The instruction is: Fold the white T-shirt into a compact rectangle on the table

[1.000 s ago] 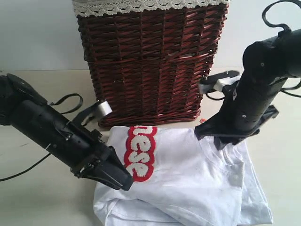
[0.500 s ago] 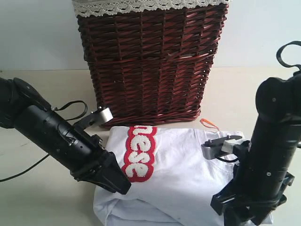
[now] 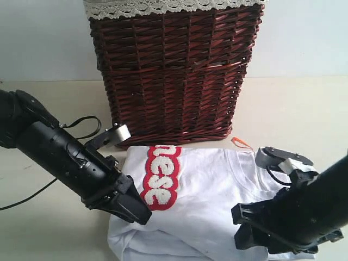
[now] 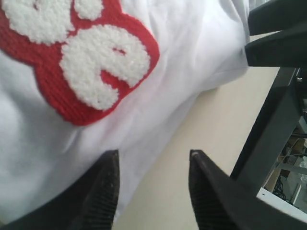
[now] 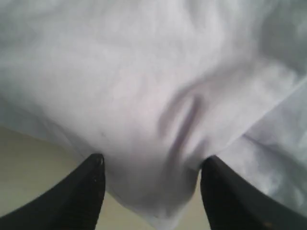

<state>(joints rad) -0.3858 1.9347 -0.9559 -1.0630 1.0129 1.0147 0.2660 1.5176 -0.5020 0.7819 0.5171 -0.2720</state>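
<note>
The white T-shirt (image 3: 217,196) lies partly folded on the pale table (image 3: 49,217) in front of the basket, its red-outlined fuzzy lettering (image 3: 160,176) facing up; the lettering (image 4: 91,62) also shows in the upper left of the left wrist view. An orange neck tag (image 3: 242,142) pokes out at the far edge. My left gripper (image 3: 138,209) is open at the shirt's left edge (image 4: 144,143), one finger over cloth, the other over bare table. My right gripper (image 3: 247,234) is open low over the shirt's near right part, a rumpled cloth edge (image 5: 158,191) between its fingers.
A tall dark red-brown wicker basket (image 3: 171,70) with a lace rim stands right behind the shirt. Bare table (image 3: 293,114) stretches to the right of the basket and at the far left. The other arm's dark links (image 4: 278,43) show in the left wrist view.
The right arm swung from beside the basket down toward the near right of the shirt and now lies low over it. The left arm has barely moved.
</note>
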